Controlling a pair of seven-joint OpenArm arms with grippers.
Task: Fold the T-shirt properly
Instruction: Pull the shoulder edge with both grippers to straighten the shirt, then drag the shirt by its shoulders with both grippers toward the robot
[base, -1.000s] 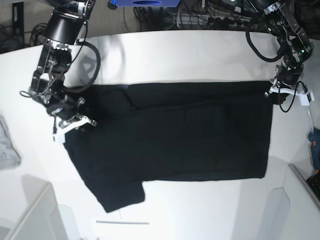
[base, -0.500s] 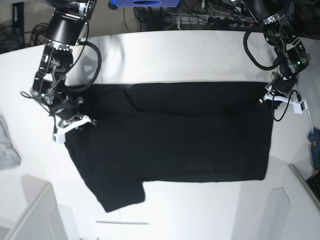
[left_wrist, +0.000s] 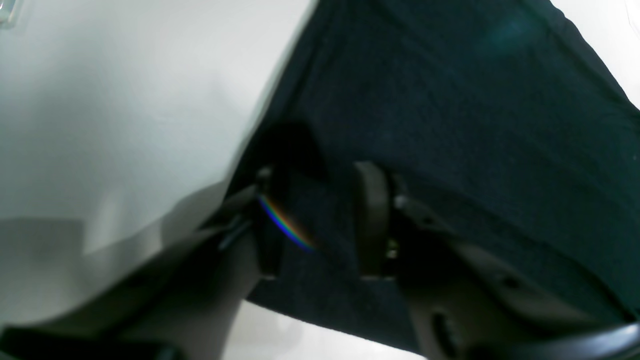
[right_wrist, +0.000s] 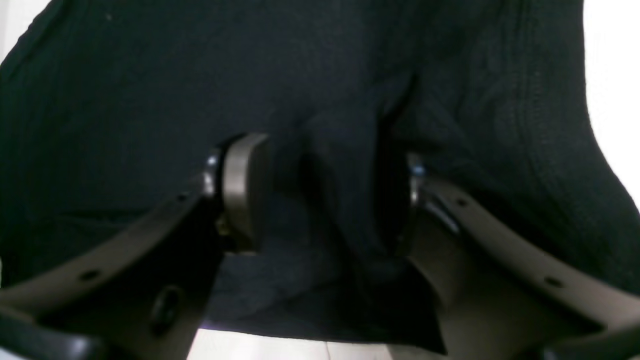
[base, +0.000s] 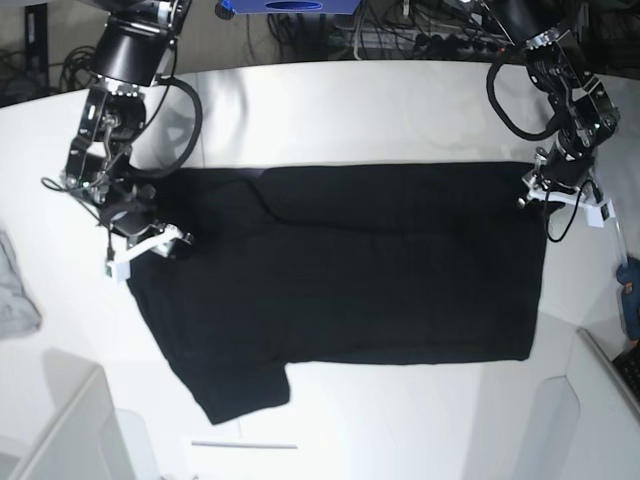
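Observation:
The black T-shirt (base: 350, 275) lies spread flat on the white table (base: 350, 110), one sleeve pointing to the front left. No print shows. My right gripper (base: 145, 243) is at the shirt's left edge; in the right wrist view it (right_wrist: 322, 195) is open, and a raised ridge of T-shirt (right_wrist: 345, 165) stands loose between the pads. My left gripper (base: 560, 197) is at the shirt's far right corner; in the left wrist view it (left_wrist: 320, 225) is open over the T-shirt's (left_wrist: 450, 100) edge.
A small grey cloth (base: 15, 290) lies at the left edge. White bins stand at the front left (base: 60, 420) and front right (base: 590, 400). A thin white rod (base: 245, 445) lies in front of the shirt. A blue object (base: 630, 290) sits at the right edge.
Both grippers have gone from shut to open and let go of the shirt's edges. The left gripper shifted slightly inward along the far right corner. The shirt stays flat.

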